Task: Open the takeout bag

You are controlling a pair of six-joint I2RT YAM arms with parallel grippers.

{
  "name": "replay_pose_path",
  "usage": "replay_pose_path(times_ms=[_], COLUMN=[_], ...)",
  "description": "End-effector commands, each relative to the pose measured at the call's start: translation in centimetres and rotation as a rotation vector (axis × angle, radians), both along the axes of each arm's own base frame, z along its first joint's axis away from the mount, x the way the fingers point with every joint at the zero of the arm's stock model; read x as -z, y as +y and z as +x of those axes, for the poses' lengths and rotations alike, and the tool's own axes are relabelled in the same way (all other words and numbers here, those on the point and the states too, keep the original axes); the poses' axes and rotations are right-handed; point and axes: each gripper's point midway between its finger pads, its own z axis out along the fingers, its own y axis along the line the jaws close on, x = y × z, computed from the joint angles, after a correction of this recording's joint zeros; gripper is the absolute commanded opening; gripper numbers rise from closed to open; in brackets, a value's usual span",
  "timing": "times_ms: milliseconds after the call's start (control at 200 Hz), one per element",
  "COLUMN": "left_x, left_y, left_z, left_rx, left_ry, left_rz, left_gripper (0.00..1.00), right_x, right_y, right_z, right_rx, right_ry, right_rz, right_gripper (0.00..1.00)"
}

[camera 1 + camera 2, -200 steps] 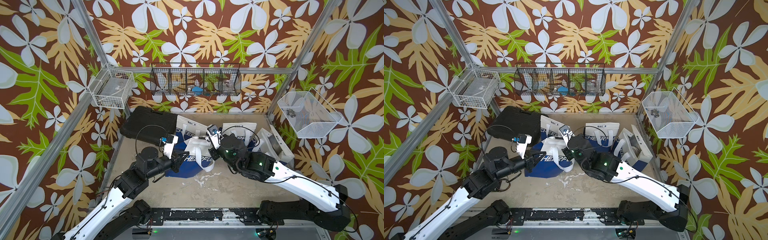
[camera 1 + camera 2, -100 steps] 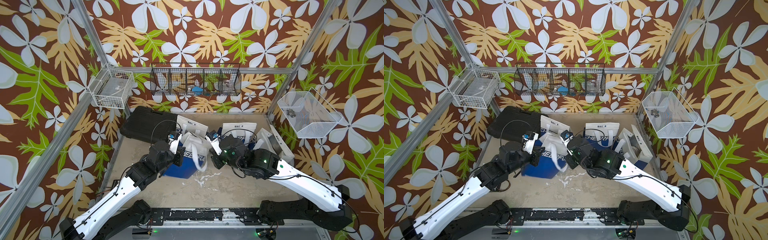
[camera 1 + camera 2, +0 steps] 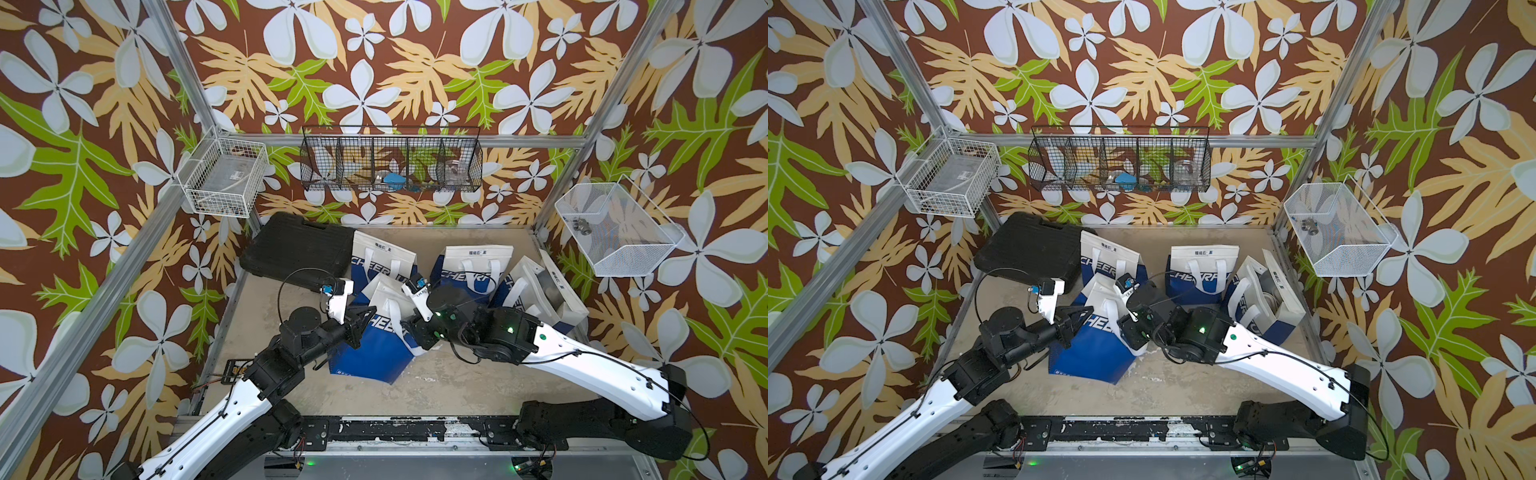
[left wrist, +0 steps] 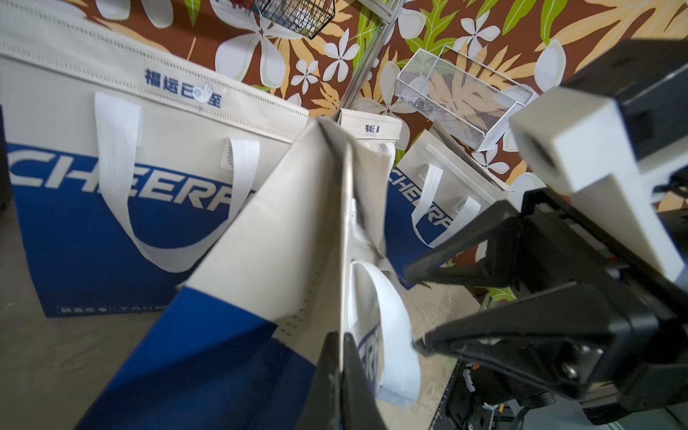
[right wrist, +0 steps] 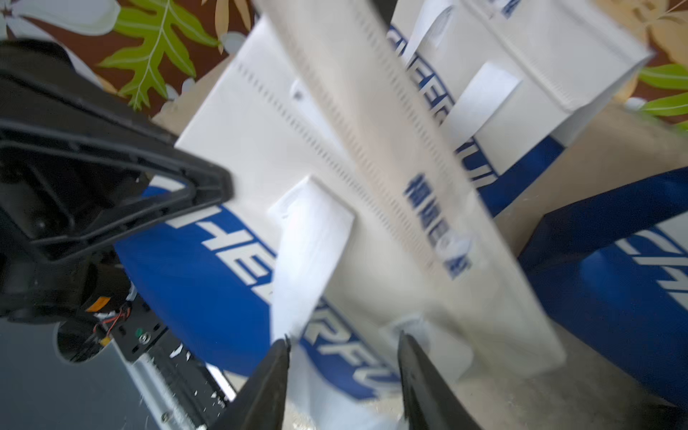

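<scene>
Between the two arms, on the tan tabletop (image 3: pixel 436 386): takeout bag (image 3: pixel 370 349), blue below, white above, leaning, mouth only a narrow slit. Pinched at the white top edge by the left gripper (image 4: pixel 339 353), jaws closed on the fabric. Faced from the other side by the right gripper (image 5: pixel 342 357), jaws apart, clamping nothing, a white handle strap (image 5: pixel 309 238) running down to one fingertip. Just behind, a second bag (image 3: pixel 382 259) beside a black case (image 3: pixel 295 245); further right, a third bag (image 3: pixel 473 270) upright and a fourth bag (image 3: pixel 540 286) gaping by the frame.
</scene>
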Motion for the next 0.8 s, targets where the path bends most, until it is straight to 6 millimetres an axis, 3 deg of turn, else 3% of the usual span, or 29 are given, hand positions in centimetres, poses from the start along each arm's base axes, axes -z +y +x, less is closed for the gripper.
replay_pose_path(times_ms=[0,120,340,490,651,796], left_x=[-1.5,-2.1,-3.0,-3.1,-3.3,-4.0], left_y=[-0.6,-0.8,-1.2,-1.2,-0.9,-0.7], left_z=[-0.9,-1.5,-2.7,-3.1,-3.2,-3.4], left_rx=[0.051,0.085,0.145,0.164,0.158,0.155], left_ry=[0.017,0.038,0.047,0.047,0.041,0.029], left_rz=[-0.054,-0.049,-0.072,-0.075,-0.06,-0.066], left_gripper=[0.0,0.0,0.0,0.0,0.0,0.0], right_x=[-2.7,-4.0,-4.7,-5.3,-4.2,-2.6], right_y=[-0.2,-1.4,0.7,1.4,1.2,1.0], right_z=[2.5,3.1,3.2,4.4,5.6,5.4], right_rx=[0.065,0.104,0.027,0.055,0.087,0.061], right_ry=[-0.249,-0.39,-0.438,-0.466,-0.452,-0.426], right_rz=[0.063,0.098,0.096,0.069,0.02,-0.006], right_gripper=[0.54,0.53,0.51,0.48,0.4,0.37])
